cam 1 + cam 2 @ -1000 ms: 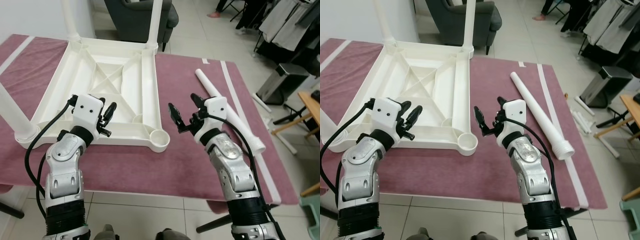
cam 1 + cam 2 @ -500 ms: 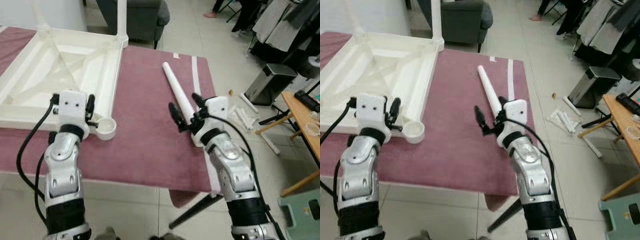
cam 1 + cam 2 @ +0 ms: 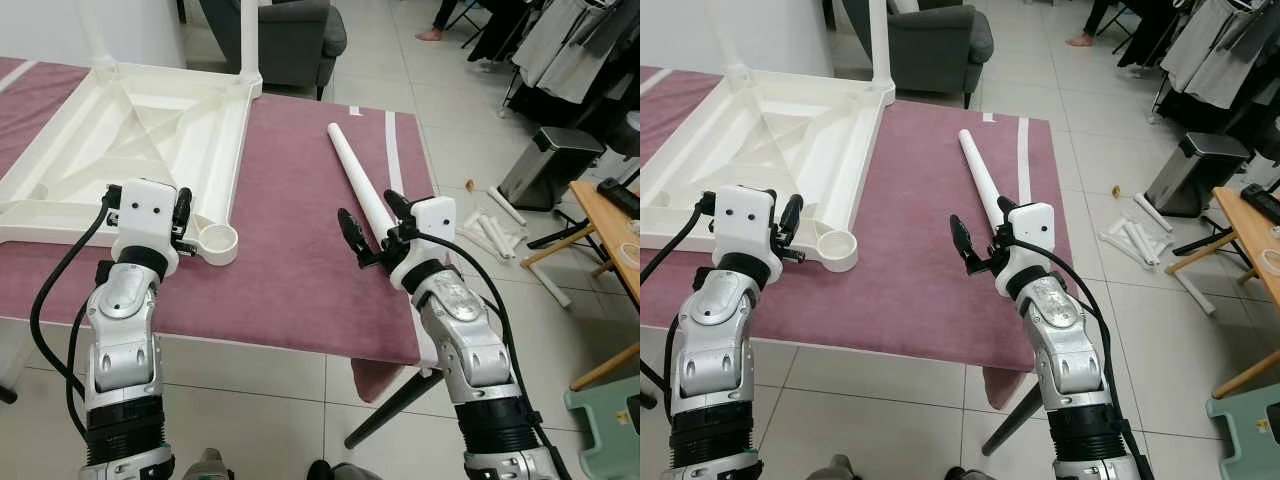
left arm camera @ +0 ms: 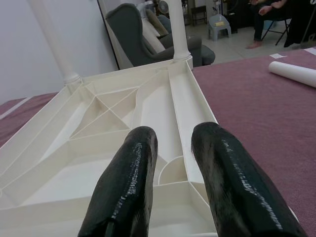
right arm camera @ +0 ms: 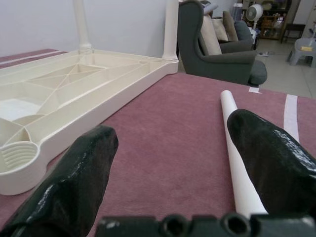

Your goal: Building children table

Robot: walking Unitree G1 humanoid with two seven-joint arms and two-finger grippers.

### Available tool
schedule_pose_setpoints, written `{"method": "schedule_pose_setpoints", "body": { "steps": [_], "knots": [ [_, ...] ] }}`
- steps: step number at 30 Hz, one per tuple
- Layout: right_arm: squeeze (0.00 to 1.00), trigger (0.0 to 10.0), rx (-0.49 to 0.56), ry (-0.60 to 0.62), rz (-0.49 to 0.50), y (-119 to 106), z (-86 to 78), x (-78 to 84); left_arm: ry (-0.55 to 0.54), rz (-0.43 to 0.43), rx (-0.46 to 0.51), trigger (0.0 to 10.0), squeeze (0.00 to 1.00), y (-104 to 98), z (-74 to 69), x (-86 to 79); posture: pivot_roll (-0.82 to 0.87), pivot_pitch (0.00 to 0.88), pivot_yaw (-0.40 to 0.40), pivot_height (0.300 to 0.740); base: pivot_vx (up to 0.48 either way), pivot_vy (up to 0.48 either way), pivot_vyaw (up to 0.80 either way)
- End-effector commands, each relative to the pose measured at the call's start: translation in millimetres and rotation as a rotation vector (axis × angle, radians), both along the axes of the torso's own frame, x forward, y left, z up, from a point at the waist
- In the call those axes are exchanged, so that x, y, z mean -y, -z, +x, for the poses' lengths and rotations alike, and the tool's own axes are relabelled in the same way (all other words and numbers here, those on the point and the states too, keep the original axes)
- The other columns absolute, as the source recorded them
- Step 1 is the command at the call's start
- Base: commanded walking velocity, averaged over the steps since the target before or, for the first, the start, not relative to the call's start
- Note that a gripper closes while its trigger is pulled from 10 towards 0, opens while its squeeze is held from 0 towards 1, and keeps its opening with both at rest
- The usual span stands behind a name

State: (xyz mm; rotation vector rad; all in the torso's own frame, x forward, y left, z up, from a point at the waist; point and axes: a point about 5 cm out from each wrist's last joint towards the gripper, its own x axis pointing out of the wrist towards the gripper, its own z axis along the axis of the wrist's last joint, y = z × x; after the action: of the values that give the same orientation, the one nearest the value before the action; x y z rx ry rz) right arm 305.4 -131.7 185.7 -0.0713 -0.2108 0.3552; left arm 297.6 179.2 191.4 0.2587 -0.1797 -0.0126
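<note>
One loose table leg [image 3: 362, 196] beside right gripper [image 3: 372, 232], fingers spread: likely light, stiff, slick; grasp mid-shaft. Left gripper [image 4: 173, 187] nearly closed, empty.

Bright, even indoor light fills the scene, soft and white, with no hard shadows. The pale floor tiles [image 3: 420, 110] carry a mild sheen, and the upturned white table frame [image 3: 150, 120] is close to overexposed, its ribs faintly shaded. The maroon cloth [image 3: 920, 250] looks flat and matte. Both head views are sharp, free of motion blur, with slight wide-angle stretching toward the corners. In the wrist views, the near black fingers [image 4: 126, 192] are large, soft-edged and glossy with pale highlights, while the grey armchair [image 5: 217, 44] behind stays reasonably clear.
</note>
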Motion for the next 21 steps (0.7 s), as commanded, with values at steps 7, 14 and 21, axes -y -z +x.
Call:
{"method": "schedule_pose_setpoints", "body": {
  "steps": [7,14,21],
  "knots": [
    [0.0,10.0,-0.05,0.179,-0.066,-15,31.2,17.6,0.129,0.097,0.056,10.0,0.0,-20,-0.9,10.8,0.09,0.117,-0.033,0.74,0.0,0.0,0.0],
    [0.0,10.0,-0.223,0.179,-0.083,-38,70.4,17.0,0.467,0.256,0.051,10.0,0.0,-66,-14.6,28.0,0.11,0.134,-0.058,0.74,0.0,0.0,0.0],
    [0.0,10.0,-0.363,0.15,-0.08,-35,87.4,14.5,0.633,0.187,0.006,10.0,0.0,-72,-23.1,65.4,0.13,0.154,-0.072,0.74,0.0,0.0,0.0]
  ]
}}
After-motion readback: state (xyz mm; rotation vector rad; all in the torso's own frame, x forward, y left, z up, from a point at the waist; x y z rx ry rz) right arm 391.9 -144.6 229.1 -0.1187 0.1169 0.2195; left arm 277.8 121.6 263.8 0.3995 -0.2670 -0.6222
